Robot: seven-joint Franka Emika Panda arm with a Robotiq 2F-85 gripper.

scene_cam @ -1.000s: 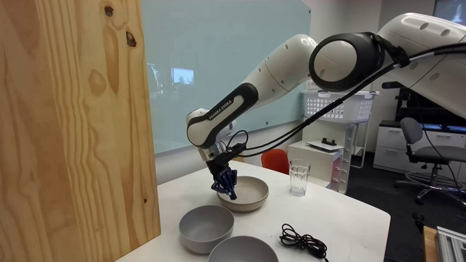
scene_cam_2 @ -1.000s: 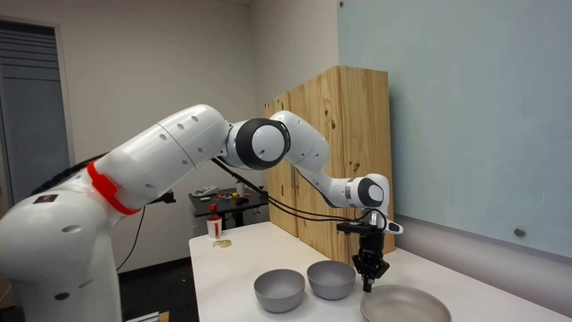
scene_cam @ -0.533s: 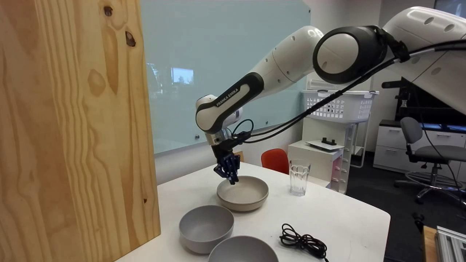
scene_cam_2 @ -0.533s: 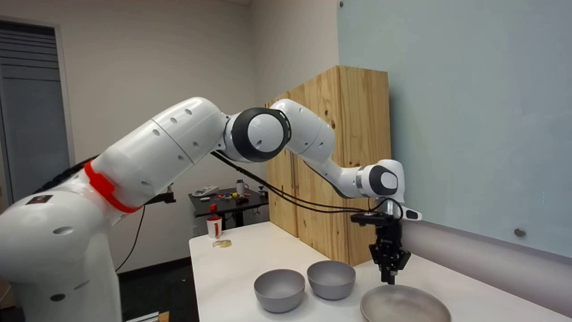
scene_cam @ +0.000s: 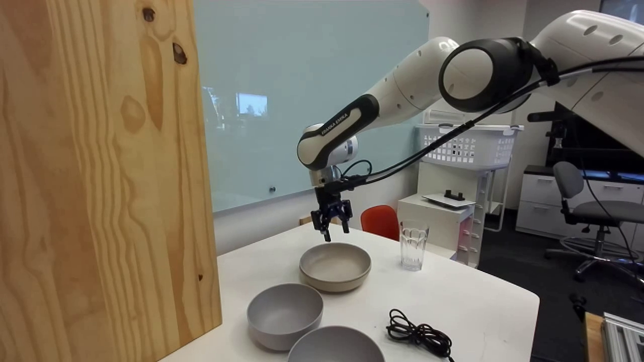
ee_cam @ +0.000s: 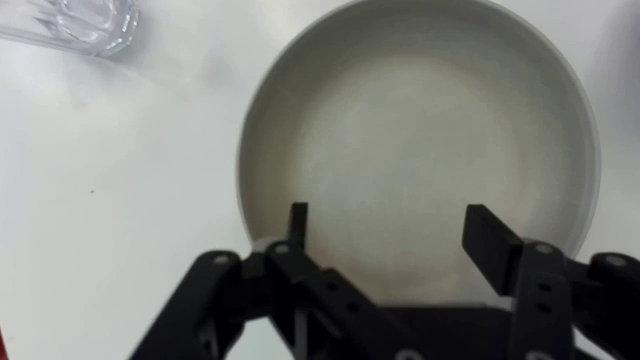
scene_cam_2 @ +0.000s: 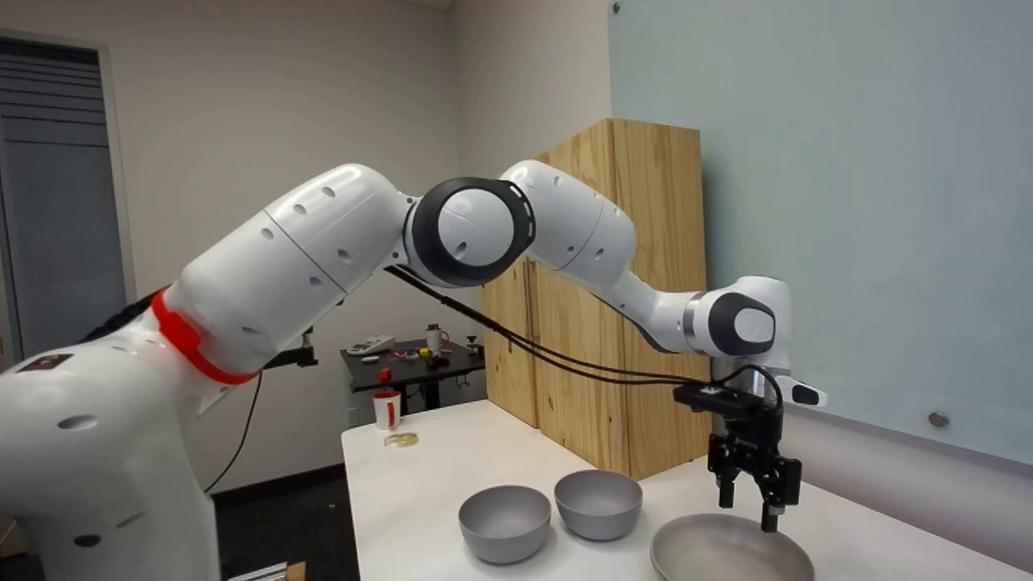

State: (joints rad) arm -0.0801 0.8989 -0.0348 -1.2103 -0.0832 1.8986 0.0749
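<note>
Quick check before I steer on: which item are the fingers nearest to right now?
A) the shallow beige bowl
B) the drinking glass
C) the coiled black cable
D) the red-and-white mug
A: the wrist view shows the spread fingers over the shallow beige bowl, and both exterior views show them hanging close to it.

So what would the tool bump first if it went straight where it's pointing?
Probably the wide beige bowl: the open tool points down at it. Whether it would touch the edge or inside first is hard to tell.
</note>
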